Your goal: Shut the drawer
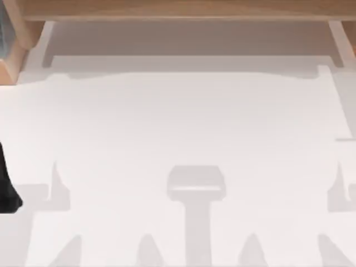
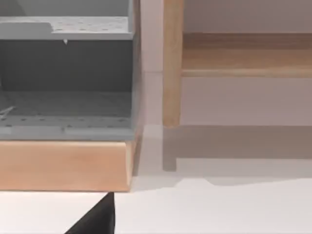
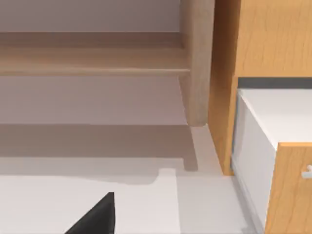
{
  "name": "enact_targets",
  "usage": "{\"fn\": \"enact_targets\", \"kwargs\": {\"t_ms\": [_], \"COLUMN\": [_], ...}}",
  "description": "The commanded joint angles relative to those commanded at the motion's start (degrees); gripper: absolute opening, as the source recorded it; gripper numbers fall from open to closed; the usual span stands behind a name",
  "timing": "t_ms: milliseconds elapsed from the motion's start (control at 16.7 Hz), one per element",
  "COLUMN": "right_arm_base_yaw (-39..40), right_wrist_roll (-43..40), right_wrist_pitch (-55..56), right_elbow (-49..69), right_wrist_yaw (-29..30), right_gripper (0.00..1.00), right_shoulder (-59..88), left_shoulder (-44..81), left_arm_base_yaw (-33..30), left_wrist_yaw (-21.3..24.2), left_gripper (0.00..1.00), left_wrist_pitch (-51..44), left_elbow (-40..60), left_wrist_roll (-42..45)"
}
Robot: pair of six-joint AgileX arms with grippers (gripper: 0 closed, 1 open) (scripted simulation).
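Nearest each wrist camera is a black wedge of that arm's own gripper: left gripper (image 2: 95, 219), right gripper (image 3: 95, 217). Whether either pair of jaws is apart or together I cannot tell.

Largest in the top view is the white counter (image 1: 178, 139), crossed by grey shadows. Along its far edge stands the light wood frame (image 1: 183, 8), and from the orange-wood cabinet to its right the drawer (image 1: 189, 39) juts forward, its pale floor bare between thin white side walls. My judgement is that nothing of the closing is done yet: the tray sits well out. Both arms hang back near the counter's near side, apart from the drawer, so approach and push remain.
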Motion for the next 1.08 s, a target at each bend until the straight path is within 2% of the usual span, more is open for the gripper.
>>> {"fn": "enact_targets", "kwargs": {"t_ms": [360,1080], "right_arm_base_yaw": [-3.16,-21.39], "right_wrist_roll": [-0.15,0.95], "right_wrist_pitch": [4.2,29.56], "right_elbow": [2.49,17.11], "right_wrist_yaw": [-2.73,-21.48], "right_gripper": [1.0,1.0], "right_shoulder": [6.25,46.74], "left_shoulder": [0.0,0.0], "left_arm_base_yaw": [0.0,0.0], "left_wrist_yaw": [0.0,0.0], "left_gripper": [1.0,1.0], "left_wrist_pitch": [0.0,0.0], "left_elbow": [0.0,0.0], "left_wrist_roll": [0.0,0.0]}}
